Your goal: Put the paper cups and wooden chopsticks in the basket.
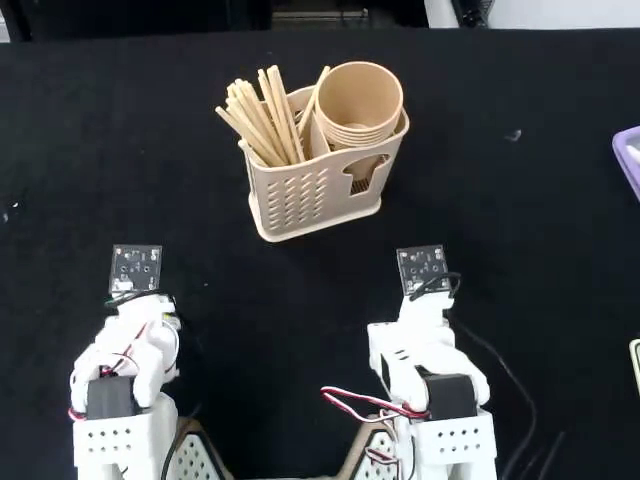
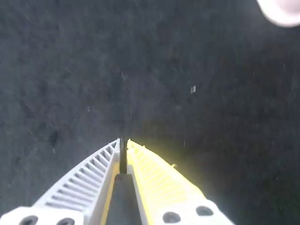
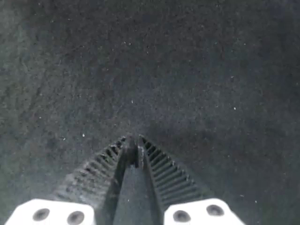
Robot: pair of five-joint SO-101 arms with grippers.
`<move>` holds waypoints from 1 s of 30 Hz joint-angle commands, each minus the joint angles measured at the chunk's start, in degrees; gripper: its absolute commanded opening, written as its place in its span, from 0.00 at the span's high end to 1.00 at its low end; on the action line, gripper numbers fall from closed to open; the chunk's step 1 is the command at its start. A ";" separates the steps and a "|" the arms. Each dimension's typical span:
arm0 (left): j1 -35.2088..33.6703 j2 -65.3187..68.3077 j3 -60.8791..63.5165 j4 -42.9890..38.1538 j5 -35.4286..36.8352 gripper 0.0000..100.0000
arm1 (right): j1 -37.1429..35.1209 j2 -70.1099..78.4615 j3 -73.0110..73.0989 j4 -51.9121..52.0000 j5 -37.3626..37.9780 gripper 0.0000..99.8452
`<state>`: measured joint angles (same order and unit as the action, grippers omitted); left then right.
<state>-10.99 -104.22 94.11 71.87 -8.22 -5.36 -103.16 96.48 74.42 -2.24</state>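
Observation:
A beige slotted basket [image 1: 300, 200] stands upright at the back middle of the black table. Several wooden chopsticks [image 1: 262, 120] stick out of its left compartment. A stack of tan paper cups [image 1: 358, 100] sits in its right compartment. Both arms are folded back at the near edge, well away from the basket: the left arm [image 1: 130, 350] and the right arm [image 1: 425, 355]. My left gripper [image 2: 123, 141] is shut with nothing in it, just above bare black cloth. My right gripper [image 3: 133, 138] is likewise shut and holds nothing.
A purple object [image 1: 628, 155] pokes in at the table's right edge, and a pale item [image 1: 635, 355] lies lower on that edge. A white rounded thing [image 2: 281, 9] shows in a corner of the left wrist view. Black cloth [image 1: 120, 150] covers the table.

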 commanded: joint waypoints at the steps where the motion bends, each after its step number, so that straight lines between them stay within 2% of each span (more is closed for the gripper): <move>1: 0.13 -0.26 3.30 0.88 -0.62 0.97 | 0.62 -5.41 0.04 0.35 -0.18 0.99; 30: 1.63 -0.35 3.30 1.14 -0.35 0.97 | 0.70 -5.41 0.04 0.35 0.00 0.99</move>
<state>-9.85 -104.40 96.04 72.66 -8.22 -5.36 -103.16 96.48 74.42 -2.24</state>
